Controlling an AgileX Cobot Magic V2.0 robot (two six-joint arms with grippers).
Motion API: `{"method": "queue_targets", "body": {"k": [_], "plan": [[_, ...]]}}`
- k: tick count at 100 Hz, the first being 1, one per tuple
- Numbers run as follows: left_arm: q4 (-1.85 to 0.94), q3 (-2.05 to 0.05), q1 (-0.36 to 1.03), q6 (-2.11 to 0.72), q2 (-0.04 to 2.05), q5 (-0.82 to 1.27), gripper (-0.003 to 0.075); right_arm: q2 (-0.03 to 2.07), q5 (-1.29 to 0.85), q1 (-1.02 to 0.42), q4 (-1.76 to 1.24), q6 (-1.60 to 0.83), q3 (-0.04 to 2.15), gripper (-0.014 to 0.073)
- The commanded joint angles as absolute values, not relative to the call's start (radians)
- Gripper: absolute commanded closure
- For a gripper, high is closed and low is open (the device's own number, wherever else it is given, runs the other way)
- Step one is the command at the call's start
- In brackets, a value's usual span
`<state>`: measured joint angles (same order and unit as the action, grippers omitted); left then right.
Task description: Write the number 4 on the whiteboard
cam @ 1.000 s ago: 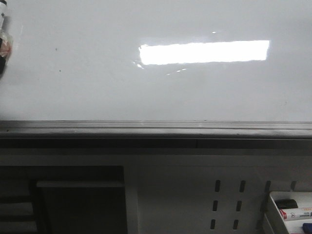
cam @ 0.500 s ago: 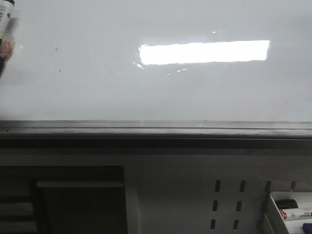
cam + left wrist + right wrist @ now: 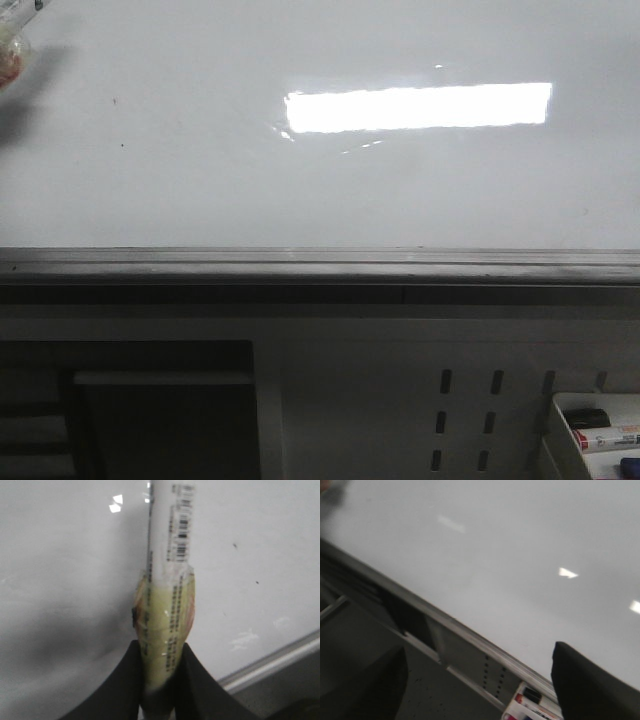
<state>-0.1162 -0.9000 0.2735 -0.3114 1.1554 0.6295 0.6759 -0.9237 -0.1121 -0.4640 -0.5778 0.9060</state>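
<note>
As the front view showed, the marker point(image 3: 12, 50) had slid up and slightly right over the past second until only its taped end showed at the top-left corner of the whiteboard point(image 3: 320, 190), which bore no number 4. At the left wrist, the left gripper point(image 3: 161, 680) was clamped on the taped marker point(image 3: 167, 580); at the right wrist, the right gripper point(image 3: 480, 680) hung spread apart, empty, so writing probably hadn't begun.

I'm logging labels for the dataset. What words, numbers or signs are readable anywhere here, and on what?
None can be read.
White marker barrel held in the left gripper: barcode and fine print, too blurred.
Yellowish tape wrap on the marker: small print, illegible.
Markers in the white tray: labels too small.
Glossy whiteboard: no writing, only specks.
</note>
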Motion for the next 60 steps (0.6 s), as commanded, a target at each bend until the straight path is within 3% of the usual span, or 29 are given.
{"method": "queue_targets", "body": {"k": [1, 18, 33, 60], "plan": [[-0.204, -0.983, 0.284, -0.443, 1.131, 0.696, 0.0741, 0.763, -0.929, -0.132, -0.612, -0.759, 0.967, 0.0063], [-0.478, -1.039, 0.284, -0.763, 1.131, 0.918, 0.0741, 0.933, -1.092, -0.181, -0.737, -0.974, 1.056, 0.0063], [-0.682, -1.040, 0.286, -0.971, 1.140, 1.063, 0.0741, 1.051, -1.091, -0.263, -0.778, -1.161, 1.107, 0.0063], [-0.659, -1.041, 0.437, -1.010, 1.150, 1.068, 0.0741, 1.214, -1.012, -0.454, -0.781, -1.227, 1.193, 0.0116]]}}
